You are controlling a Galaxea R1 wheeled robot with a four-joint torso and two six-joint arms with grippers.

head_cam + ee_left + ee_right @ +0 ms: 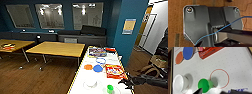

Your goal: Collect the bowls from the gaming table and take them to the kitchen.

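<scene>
On the white gaming table, seen from the head, the whitish bowl lies uncollected near an orange disc and a blue disc, with the right gripper held at the table's edge. In the right wrist view a green cup stands nearest, so collecting is judged barely begun and a reach to it is called for; the jaws' state cannot be told.

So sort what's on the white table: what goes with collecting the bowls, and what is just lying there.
Part of the job:
- whitish bowl
- green cup
- gaming table, which they sit on

Just lying about:
- orange disc
- blue disc
- red game box
- box at the far end
- tan wooden tables
</scene>
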